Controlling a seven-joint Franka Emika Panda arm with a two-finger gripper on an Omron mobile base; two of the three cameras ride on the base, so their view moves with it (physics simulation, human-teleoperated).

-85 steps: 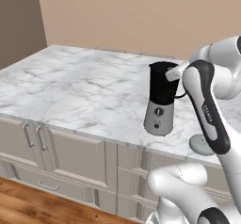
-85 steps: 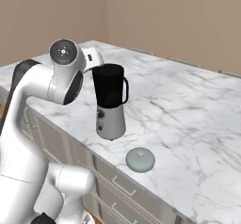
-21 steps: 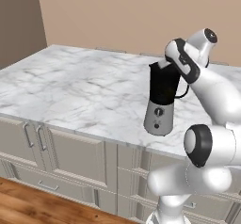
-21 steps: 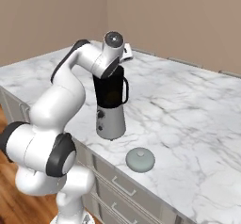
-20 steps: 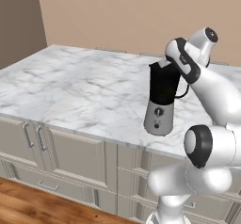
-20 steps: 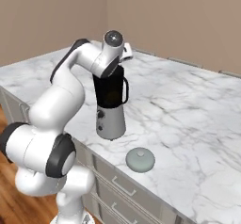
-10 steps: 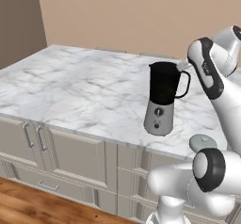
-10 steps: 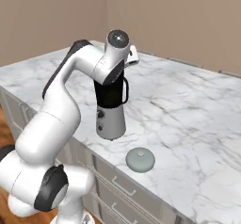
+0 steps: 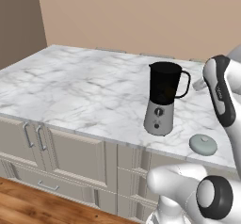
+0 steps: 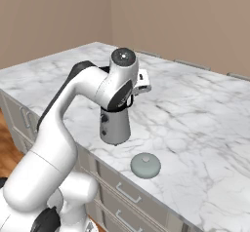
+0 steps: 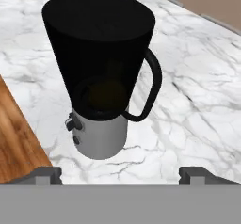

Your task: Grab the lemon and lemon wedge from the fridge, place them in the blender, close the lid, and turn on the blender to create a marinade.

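Fruit sits inside the blender (image 11: 101, 72); lid (image 9: 203, 144) still lies on the counter; gripper (image 11: 120, 173) spread, empty.

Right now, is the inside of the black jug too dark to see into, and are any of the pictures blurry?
In the hand view the blender is sharp, and a dim brownish round patch shows through its dark wall; what it is cannot be told. In the left base view the jug looks flat black, and the lid on the counter is crisp. In the right base view the arm covers most of the jug.
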